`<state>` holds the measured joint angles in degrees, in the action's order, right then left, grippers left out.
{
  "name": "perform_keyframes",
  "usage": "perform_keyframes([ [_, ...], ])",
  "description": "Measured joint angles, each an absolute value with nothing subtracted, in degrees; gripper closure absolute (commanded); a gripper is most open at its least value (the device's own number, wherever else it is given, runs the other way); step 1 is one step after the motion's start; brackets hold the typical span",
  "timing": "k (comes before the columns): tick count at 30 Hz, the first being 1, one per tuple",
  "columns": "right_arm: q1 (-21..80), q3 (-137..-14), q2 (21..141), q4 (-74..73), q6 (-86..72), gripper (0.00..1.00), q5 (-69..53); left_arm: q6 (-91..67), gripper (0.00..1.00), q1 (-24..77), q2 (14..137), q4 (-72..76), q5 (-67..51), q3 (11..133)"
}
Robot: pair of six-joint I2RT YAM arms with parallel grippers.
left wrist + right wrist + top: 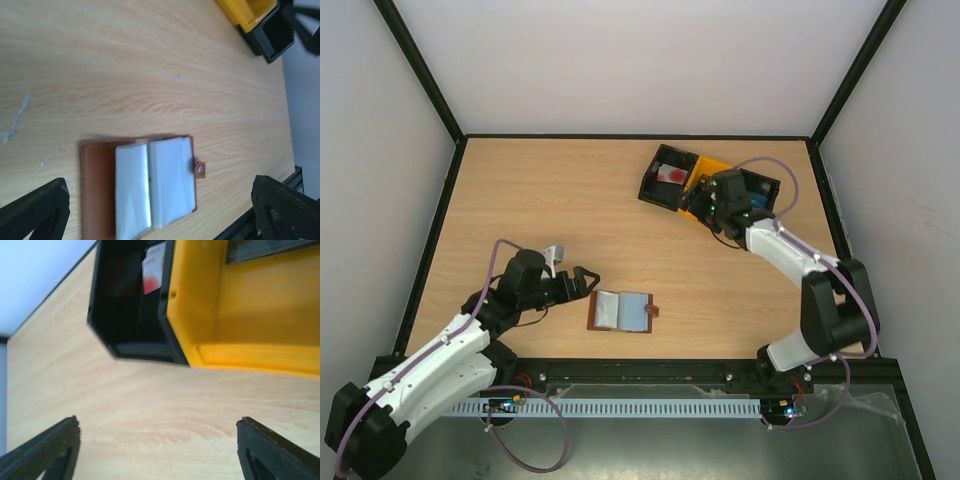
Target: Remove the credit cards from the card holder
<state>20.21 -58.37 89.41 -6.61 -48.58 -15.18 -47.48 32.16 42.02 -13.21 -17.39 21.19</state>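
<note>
The left gripper [578,277] has its fingers spread wide with nothing between them, low over the table [520,190]. Just beyond its tips lies the card holder [622,312], opened flat with the brown cover down and the grey-blue inside up. Its snap tab [200,169] juts out on the side away from the gripper. The holder's sleeves show as pale rectangles across both halves (whether any cards sit in them I cannot tell).

Any cards there would be thin, stiff, light and probably slick, so a flat pinch on a free edge should suit best. The holder looks soft and light and would likely slide on the wood if tugged, so pinning its cover with one claw seems wise.

Well apart, at the far right, the right gripper [704,207] also has its fingers apart and holds nothing. It hangs just beside a black bin [131,347] and a yellow bin [250,355]. The black bin holds a white slip with a red mark [154,267]. The visible part of the yellow bin shows a dark card inside.
</note>
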Motion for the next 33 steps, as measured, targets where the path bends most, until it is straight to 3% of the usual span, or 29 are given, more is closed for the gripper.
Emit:
perform_keyframes([
  [3,20.2,-52.4,82.4,-5.7,-46.9,0.09,-18.0,-46.8,0.0,32.2,42.2,-15.4,-15.7,25.1],
  [5,20.2,-49.4,78.4,-5.5,-46.4,0.01,-19.2,-45.8,0.0,32.1,42.5,-16.7,-14.3,28.3],
  [17,20.3,-43.3,47.4,-11.5,-42.2,0.02,-19.9,-41.6,0.0,31.8,43.9,-23.1,-9.0,40.5],
  [26,20.3,-37.6,34.2,-17.9,-42.9,0.02,-20.2,-39.4,0.0,31.8,38.0,-23.3,-8.8,41.1],
  [33,20.3,-35.9,26.7,-19.5,-43.2,0.02,-18.9,-39.9,0.0,31.8,29.8,-18.7,-8.3,34.4],
])
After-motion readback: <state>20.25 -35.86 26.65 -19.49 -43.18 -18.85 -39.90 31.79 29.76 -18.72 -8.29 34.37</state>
